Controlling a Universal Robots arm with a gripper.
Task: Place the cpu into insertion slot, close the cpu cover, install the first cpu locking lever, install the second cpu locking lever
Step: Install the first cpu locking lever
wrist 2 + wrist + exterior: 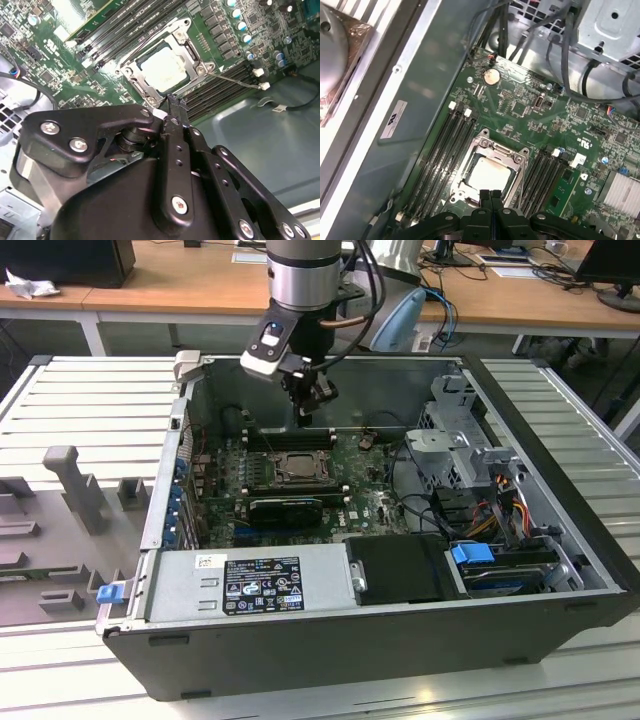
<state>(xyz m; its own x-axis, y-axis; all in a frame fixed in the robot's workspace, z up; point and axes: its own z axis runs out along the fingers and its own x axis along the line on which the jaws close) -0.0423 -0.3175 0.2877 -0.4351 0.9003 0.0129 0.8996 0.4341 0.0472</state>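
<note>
Desktop tower case [330,645] lies on its side with the panel off, and everything else sits inside or above it. Its green motherboard [372,502] [520,110] [45,65] spreads out beneath the jaws. A grey power supply [250,585] sits well apart from them, along the case's near wall in the exterior view. The arm [300,280] comes down from above into the opening, and its black gripper [305,416] [491,196] [173,102] hangs clear over the board. The jaws are pressed together, fingertip to fingertip, with nothing between them.

Long black memory slots [440,150] [212,92] run along both flanks of the insertion slot [297,468], which lies almost straight below the jaws. The cpu cover [495,148] [191,50] is folded down flat over it, its silver frame ringing the cut-out. The cpu [490,175] [162,67] rests in that cut-out, pale face up, just beyond the fingertips in both wrist views and not touched by them. A thin metal rod [235,78] reaches out from one corner of the socket across the memory slots. It may be a locking lever standing free, though that is hard to confirm.
</note>
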